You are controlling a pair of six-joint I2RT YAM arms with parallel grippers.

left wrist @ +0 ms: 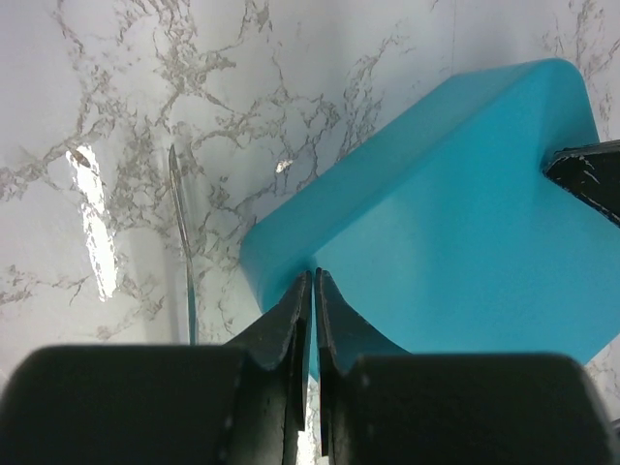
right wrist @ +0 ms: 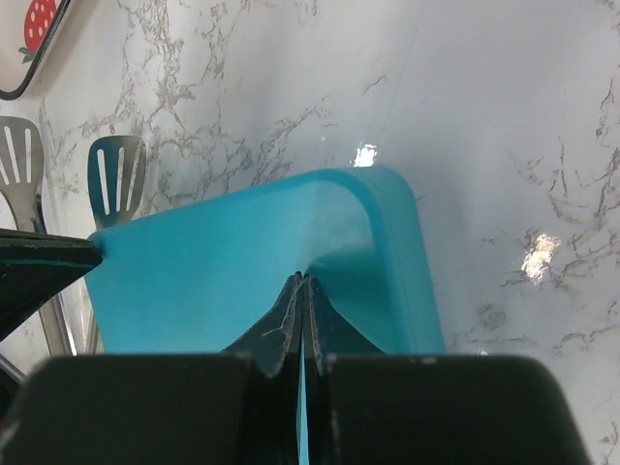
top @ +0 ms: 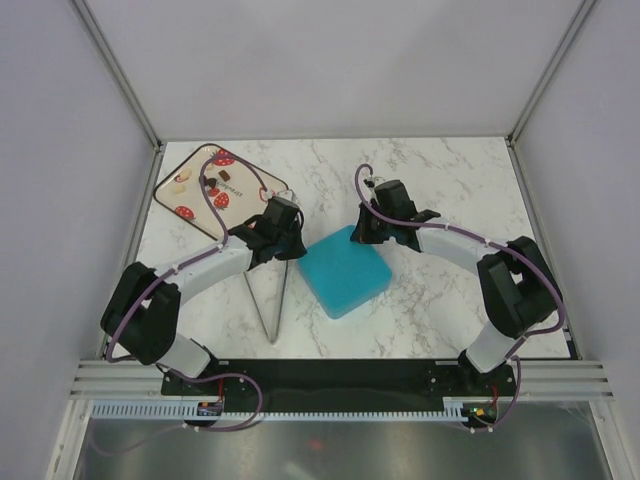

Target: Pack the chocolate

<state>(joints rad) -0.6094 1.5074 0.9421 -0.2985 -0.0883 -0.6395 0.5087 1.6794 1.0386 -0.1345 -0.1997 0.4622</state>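
The chocolate, small cream and dark brown pieces, lies on a strawberry-print tray at the far left. A turquoise box sits mid-table between my arms. My left gripper is shut on its left edge; in the left wrist view the jaws press on the turquoise lid. My right gripper is shut on its far right edge; the right wrist view shows the jaws pressing on the lid. What is inside the box is hidden.
Metal tongs lie on the marble just left of the box, their slotted ends beside it. Frame posts and walls bound the table at the back and on both sides.
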